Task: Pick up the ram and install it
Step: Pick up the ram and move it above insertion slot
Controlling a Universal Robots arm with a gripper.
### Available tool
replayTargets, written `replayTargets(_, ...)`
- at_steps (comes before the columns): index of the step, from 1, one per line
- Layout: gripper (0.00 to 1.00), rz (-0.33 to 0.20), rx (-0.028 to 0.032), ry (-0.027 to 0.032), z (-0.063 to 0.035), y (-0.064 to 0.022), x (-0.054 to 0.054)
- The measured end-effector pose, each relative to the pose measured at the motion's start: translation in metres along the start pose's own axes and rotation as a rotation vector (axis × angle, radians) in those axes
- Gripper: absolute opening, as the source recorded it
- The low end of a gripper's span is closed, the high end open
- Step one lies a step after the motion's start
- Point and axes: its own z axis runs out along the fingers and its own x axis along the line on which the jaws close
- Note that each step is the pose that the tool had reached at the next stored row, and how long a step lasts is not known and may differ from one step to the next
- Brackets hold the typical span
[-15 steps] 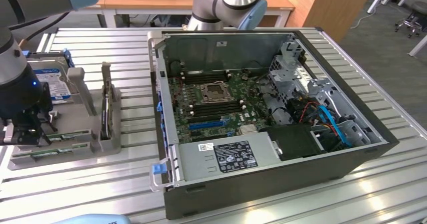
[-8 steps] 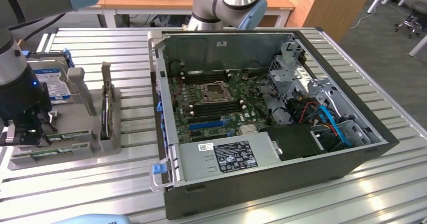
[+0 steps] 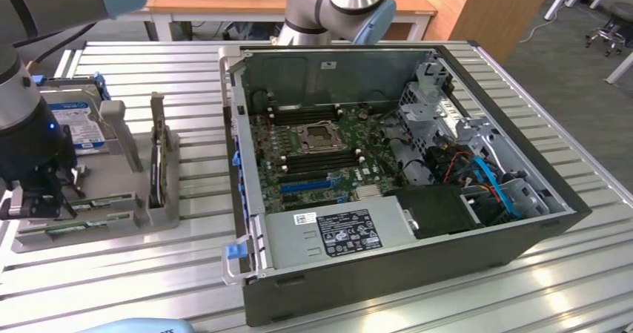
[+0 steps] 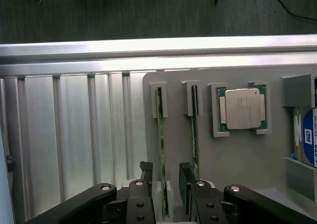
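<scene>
Ram (image 4: 161,135) status: where is it seated, and what is the tool (image 4: 165,167) doing?

— Tool jaws are part open and hold nothing. One finger stands on either side of the ram, with a gap on both faces, so I judge there is no contact. The ram stands on its long edge in a slot of the grey fixture (image 4: 233,164).

What surrounds it?

— Just beside it, in the parallel slot, is a second memory stick (image 4: 194,130). One finger occupies the space between the two. Beyond that is the square silver processor (image 4: 242,109) in its own pocket, then the blue-labelled hard drive (image 4: 308,144). The fixture rests on the slatted tabletop (image 4: 74,135). The open computer case (image 3: 416,222) lies well apart, toward the exterior view's right, with its motherboard (image 3: 327,151) exposed.

Handling notes?

— My judgement:
- The board is light, thin and stiff along its length, but fragile.
- Take hold across the two flat faces, near mid-length and close to the upper edge.
- Excess force may crack the board or damage its chips.
- The smooth faces may slip.
- An off-centre hold would let it tilt.
- Keep off the edge seated in the slot.
- The neighbouring stick is close enough to be nudged.
</scene>
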Motion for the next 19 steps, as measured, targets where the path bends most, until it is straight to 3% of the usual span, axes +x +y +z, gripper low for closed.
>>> replayTargets(19,0.35,-0.023,-0.0007,0.0009,0.0209,-0.0008,0.001)
